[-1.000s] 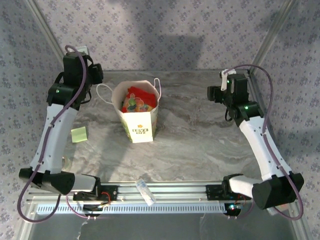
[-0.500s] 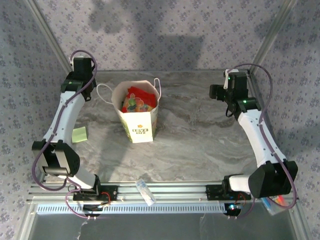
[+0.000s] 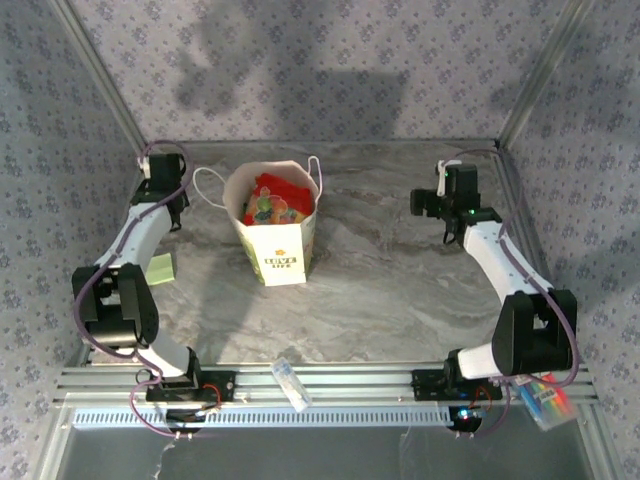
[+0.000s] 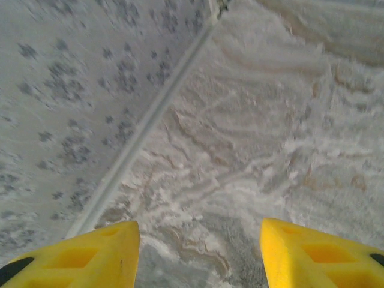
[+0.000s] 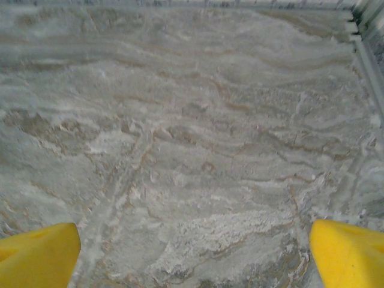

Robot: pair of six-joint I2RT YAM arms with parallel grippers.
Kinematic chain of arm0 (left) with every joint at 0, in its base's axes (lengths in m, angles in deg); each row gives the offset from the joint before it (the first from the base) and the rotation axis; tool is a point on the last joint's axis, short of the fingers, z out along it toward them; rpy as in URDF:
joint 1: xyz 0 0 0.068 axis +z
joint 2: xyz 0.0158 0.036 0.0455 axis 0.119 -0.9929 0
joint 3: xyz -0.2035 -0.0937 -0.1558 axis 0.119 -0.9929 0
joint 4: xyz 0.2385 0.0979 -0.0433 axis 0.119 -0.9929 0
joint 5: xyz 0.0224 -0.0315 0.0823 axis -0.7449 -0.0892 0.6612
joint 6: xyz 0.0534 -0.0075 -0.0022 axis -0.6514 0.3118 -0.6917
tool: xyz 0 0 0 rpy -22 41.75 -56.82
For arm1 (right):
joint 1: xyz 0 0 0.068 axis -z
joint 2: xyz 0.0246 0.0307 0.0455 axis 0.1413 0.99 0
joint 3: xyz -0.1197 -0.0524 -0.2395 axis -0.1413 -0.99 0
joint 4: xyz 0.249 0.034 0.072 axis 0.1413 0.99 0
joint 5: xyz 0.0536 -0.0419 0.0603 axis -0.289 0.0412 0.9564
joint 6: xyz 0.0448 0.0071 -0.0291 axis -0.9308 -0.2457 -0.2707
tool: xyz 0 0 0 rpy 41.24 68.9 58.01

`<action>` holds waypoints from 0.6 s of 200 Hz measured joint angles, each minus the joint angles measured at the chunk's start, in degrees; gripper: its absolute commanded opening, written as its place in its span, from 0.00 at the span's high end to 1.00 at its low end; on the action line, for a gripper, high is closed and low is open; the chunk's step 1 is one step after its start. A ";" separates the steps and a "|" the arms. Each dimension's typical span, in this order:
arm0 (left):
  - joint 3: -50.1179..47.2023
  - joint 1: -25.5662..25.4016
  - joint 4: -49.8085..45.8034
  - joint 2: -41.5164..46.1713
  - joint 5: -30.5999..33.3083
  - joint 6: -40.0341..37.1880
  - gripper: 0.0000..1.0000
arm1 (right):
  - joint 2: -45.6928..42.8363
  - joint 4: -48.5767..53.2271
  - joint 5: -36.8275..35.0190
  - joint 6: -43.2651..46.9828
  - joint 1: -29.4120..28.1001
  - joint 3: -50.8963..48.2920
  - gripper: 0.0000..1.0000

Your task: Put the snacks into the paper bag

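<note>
The paper bag (image 3: 278,243) stands upright left of the table's centre, its white cord handles out to both sides. Inside its open top lie the snacks (image 3: 273,202): a red packet at the back and teal, orange and green ones in front. My left gripper (image 3: 160,178) hovers near the far left corner, well left of the bag. In the left wrist view my left gripper (image 4: 200,252) is open, with bare marble between its yellow fingers. My right gripper (image 3: 450,190) hovers at the far right, and in the right wrist view my right gripper (image 5: 195,252) is wide open over bare table.
A green sticky-note pad (image 3: 157,268) lies left of the bag. A clear plastic tube (image 3: 290,383) rests on the front rail. A pack of coloured markers (image 3: 548,400) sits at the near right corner. Patterned walls (image 4: 66,90) close the table on three sides.
Both arms have folded down and drawn back. The left wrist dropped towards the far left corner, the right wrist sank slightly, and the right jaws spread wider.
</note>
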 measured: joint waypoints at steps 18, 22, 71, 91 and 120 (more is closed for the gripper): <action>-4.85 0.61 4.96 0.00 -2.16 -0.24 0.40 | -0.26 -4.52 -0.28 0.79 -0.09 -4.31 0.00; -5.70 0.63 5.79 0.00 -2.62 -0.24 0.40 | -0.44 -5.73 -0.44 1.03 -0.02 -5.44 0.00; -17.00 1.81 17.70 0.48 -6.16 -0.20 0.36 | -1.11 -18.16 -2.54 3.43 0.85 -17.09 0.00; -18.10 1.84 19.41 0.46 -6.23 -0.22 0.36 | 0.17 -22.38 -3.19 3.61 1.49 -19.12 0.00; -18.80 1.84 22.64 0.48 -8.22 -0.26 0.35 | 0.83 -32.24 -3.04 4.07 2.08 -24.94 0.00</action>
